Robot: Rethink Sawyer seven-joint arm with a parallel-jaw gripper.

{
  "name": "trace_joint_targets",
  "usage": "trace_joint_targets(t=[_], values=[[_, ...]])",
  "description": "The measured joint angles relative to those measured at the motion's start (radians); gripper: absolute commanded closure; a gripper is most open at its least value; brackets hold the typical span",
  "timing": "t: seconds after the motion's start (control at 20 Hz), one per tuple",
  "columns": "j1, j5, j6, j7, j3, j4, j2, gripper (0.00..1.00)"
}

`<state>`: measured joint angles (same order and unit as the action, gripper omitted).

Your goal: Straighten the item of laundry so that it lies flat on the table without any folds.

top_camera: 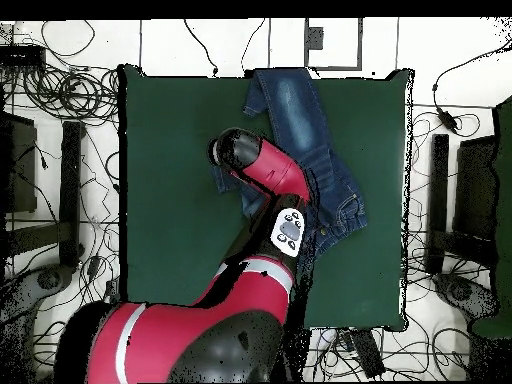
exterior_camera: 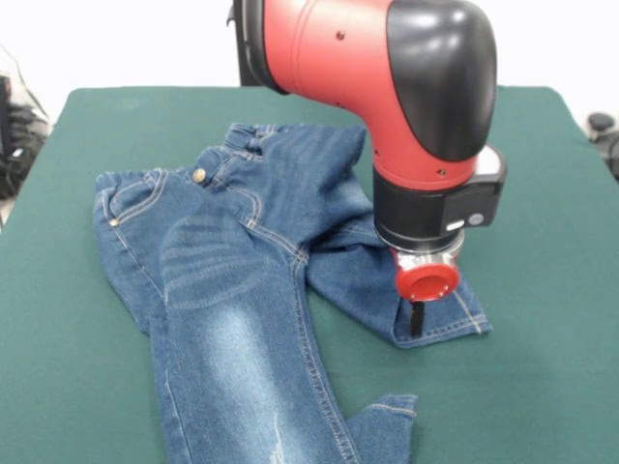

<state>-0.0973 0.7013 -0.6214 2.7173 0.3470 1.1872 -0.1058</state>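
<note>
The item of laundry, a small pair of blue jeans (exterior_camera: 242,290), lies rumpled on the green table (exterior_camera: 542,367). Its waistband with the brass button (exterior_camera: 198,176) is toward the far left. One faded leg runs down to the near edge, its hem (exterior_camera: 387,411) turned over. The other leg is folded across to the right and ends in a cuff (exterior_camera: 450,319). My gripper (exterior_camera: 416,324) comes straight down onto that cuff, open and not gripping the cloth. In the overhead view the jeans (top_camera: 300,110) reach the table's top edge, and the arm (top_camera: 265,170) hides the folded leg.
Green cloth lies bare to the right of the jeans (exterior_camera: 551,242) and on the left half in the overhead view (top_camera: 165,200). Cables and dark equipment (top_camera: 60,150) ring the table on the floor. Black objects (exterior_camera: 602,126) sit off the right and left edges.
</note>
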Motion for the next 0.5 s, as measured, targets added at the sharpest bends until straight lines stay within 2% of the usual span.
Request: trace_joint_targets(t=[0.5], values=[[0.0,0.0,0.0,0.0,-0.001,0.013,-0.01,0.0]])
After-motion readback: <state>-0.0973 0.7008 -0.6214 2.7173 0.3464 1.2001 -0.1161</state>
